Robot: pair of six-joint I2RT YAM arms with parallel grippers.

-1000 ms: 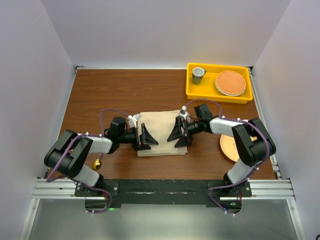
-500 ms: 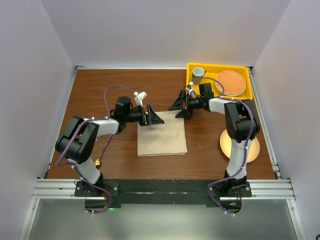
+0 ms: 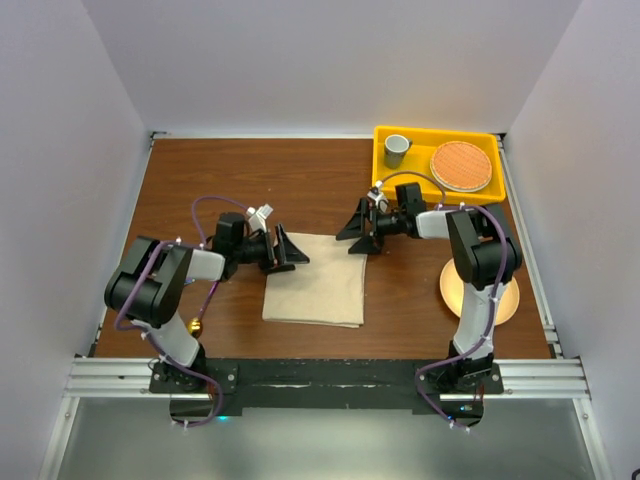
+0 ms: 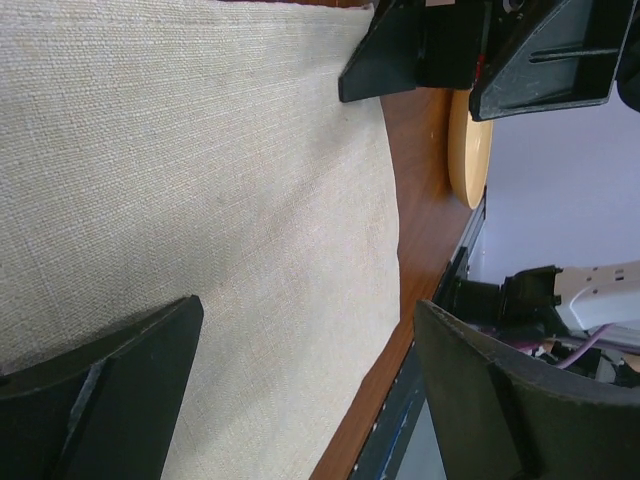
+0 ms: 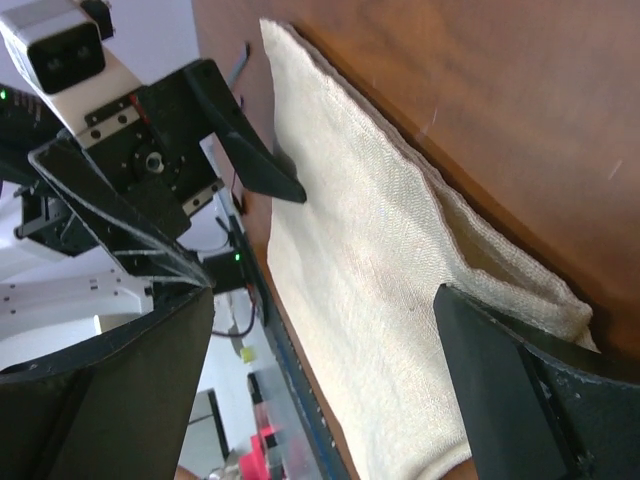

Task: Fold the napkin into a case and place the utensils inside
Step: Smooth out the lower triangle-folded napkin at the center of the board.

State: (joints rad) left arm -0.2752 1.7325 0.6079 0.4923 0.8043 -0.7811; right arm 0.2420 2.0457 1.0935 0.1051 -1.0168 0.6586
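Two sets of jaws, both spread wide with nothing in them. Your left gripper (image 3: 290,254) sits at the far left corner of the napkin (image 3: 315,290), and your right gripper (image 3: 354,234) at the far right corner, facing each other across the cloth. I can't tell if either one touches it. The napkin lies flat on the table (image 3: 200,190) between your arms, folded into a layered rectangle. The spoon (image 3: 196,325) shows its gold bowl and part of its purple handle, by the left arm's base. The peach plate (image 3: 447,285) sits off to the right.
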